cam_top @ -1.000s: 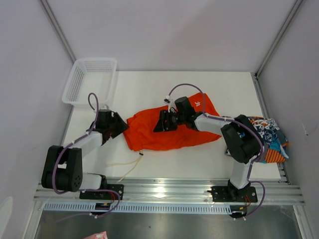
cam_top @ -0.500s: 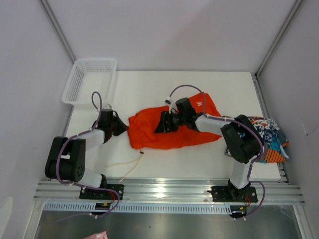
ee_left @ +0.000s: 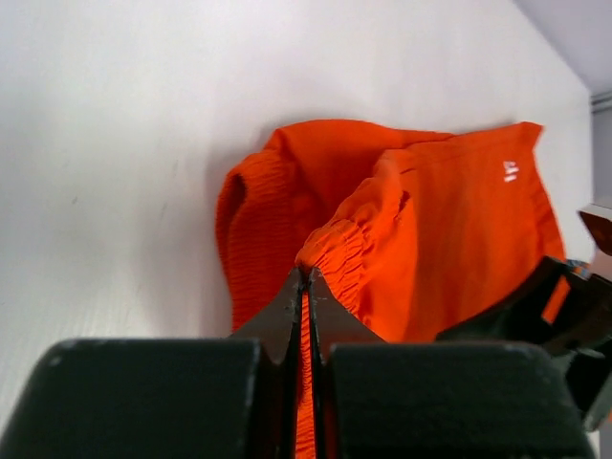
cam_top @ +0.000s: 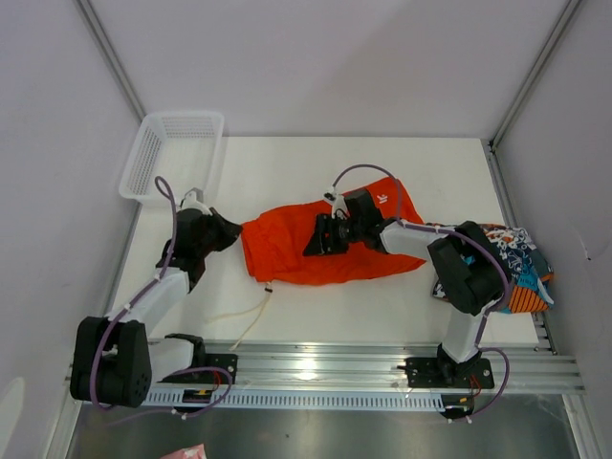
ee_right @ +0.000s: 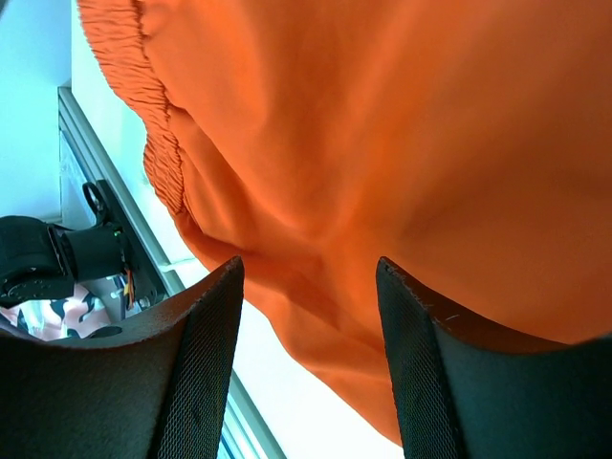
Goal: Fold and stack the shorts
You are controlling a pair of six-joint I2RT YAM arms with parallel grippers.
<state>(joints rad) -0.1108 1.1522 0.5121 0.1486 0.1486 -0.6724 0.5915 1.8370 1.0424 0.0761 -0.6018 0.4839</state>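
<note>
Orange shorts (cam_top: 287, 253) pinched at the waistband edge by left end effector (ee_left: 306, 274); right end effector (ee_right: 311, 273) spread over the cloth

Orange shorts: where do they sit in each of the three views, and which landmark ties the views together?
Top external: orange shorts at the centre of the frame.
Left wrist: centre and right, waistband pinched in the shut left gripper.
Right wrist: filling the upper frame behind the open right gripper.
Shared landmark: the gathered elastic waistband.

Orange shorts (cam_top: 287, 253), plain and bright, with a whitish drawstring (cam_top: 259, 309). Printed shorts (cam_top: 521, 260) at right: blue, teal, orange, white. White mesh basket (cam_top: 167, 158); white table (cam_top: 287, 172).
</note>
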